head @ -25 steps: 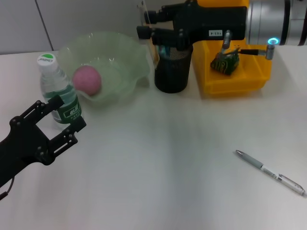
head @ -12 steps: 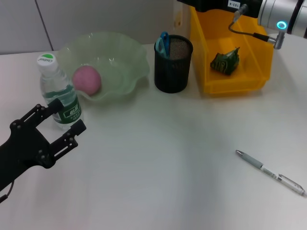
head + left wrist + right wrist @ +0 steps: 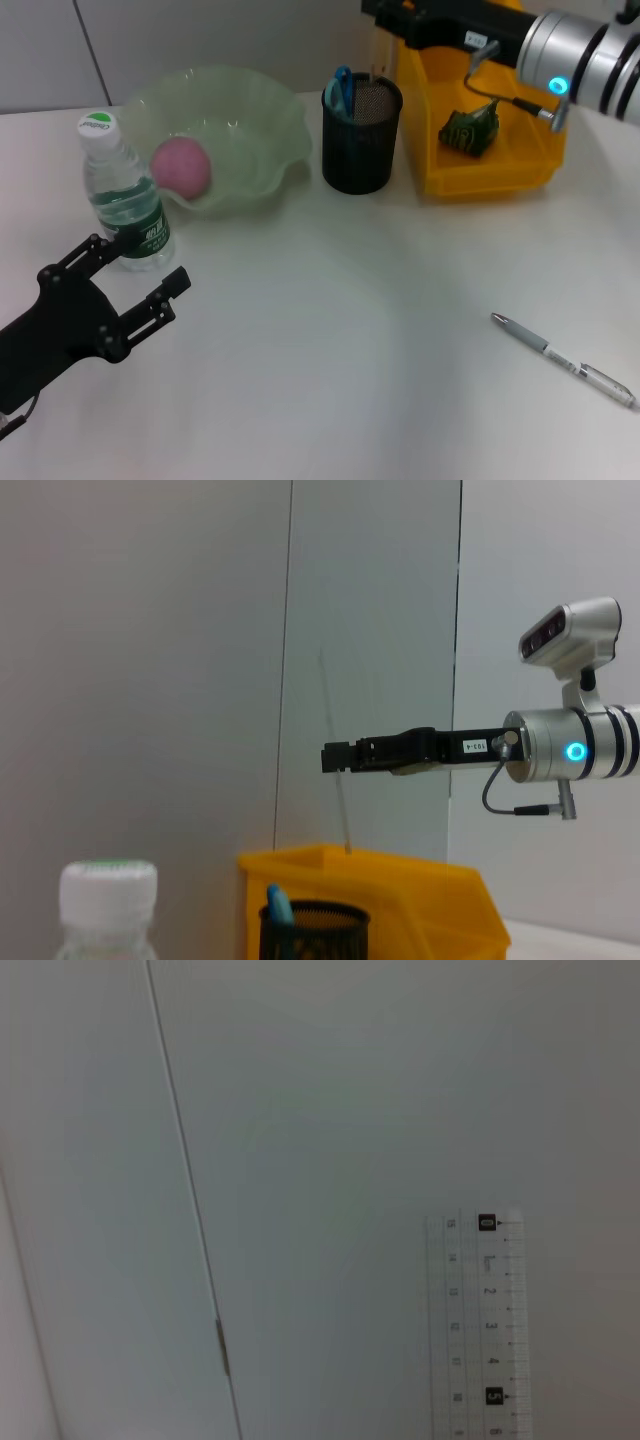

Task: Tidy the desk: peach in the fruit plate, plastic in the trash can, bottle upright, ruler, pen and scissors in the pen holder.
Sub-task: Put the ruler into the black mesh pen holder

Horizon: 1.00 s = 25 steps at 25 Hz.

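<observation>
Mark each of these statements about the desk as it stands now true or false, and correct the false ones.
1. The water bottle lies on its side. False: it stands upright beside the fruit plate.
2. The peach sits in the fruit plate. True.
3. The pen is in the pen holder. False: it lies on the desk.
4. The green plastic lies in the yellow bin. True.
5. The left gripper holds the bottle. False: it is open, near the bottle, empty.
</observation>
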{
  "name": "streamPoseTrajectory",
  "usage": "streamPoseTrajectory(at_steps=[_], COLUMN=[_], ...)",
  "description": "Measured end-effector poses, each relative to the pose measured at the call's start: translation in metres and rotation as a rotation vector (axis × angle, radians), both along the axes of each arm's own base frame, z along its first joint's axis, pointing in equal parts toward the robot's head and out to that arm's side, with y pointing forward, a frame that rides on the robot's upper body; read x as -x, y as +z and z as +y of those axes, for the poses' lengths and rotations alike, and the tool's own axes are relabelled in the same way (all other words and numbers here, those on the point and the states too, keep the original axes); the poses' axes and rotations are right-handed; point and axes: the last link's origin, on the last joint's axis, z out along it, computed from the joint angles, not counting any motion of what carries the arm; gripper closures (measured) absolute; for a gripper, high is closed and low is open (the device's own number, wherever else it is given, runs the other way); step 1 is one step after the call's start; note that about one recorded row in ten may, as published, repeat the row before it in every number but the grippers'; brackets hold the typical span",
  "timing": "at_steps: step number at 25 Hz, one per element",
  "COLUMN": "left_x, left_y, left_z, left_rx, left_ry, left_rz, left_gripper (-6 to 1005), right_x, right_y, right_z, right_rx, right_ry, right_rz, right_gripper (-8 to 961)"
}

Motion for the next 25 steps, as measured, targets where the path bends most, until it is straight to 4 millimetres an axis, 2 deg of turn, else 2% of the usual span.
streamPoseTrajectory(at_steps=[6, 16, 25], left_x=[0.002, 0.002, 0.007], left_y=[-0.003, -0.004, -0.005], left_z=[0.002, 0.006, 0.007], left_rx=[0.011, 0.011, 0.015], left_ry=[0.012, 0.015, 0.055], left_rz=[0.025, 0.036, 0.051], left_gripper=[259, 259, 259], right_x=[-0.006, -0.016, -0.021], right_y=[-0.017, -0.025, -0.044], right_z=[-0.003, -0.009, -0.021], right_rx=[-0.038, -0.116, -0.119], right_ry=[0.003, 0.025, 0.046], right_rz=[0.002, -0.038, -0.061], right_gripper=[554, 553, 552])
